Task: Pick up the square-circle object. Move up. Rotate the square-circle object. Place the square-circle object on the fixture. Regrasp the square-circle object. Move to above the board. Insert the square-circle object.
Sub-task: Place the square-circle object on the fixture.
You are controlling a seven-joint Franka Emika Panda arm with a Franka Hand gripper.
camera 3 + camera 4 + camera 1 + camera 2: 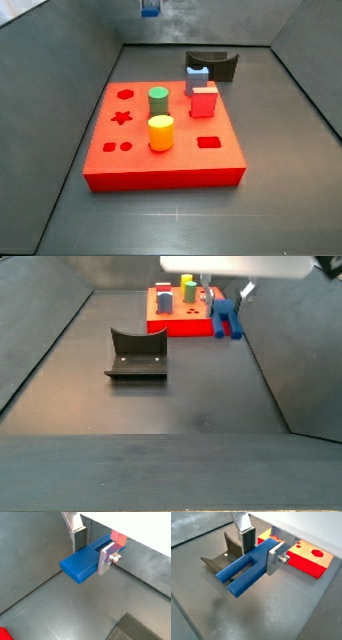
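Square-circle object point(246, 571) is clamped between the fingers point(272, 562) of the gripper point(261, 549) — lifted off the desk point(201, 406), beside the board point(181, 318) and apart from the fixture point(136, 354). Pickup and lift look done; prongs point out sideways. Fixture is empty — placing, regrasp and insertion remain.

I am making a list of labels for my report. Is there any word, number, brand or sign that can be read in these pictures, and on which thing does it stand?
None can be read: the board, the fixture, the square-circle object and the gripper holding it above the floor show no text.
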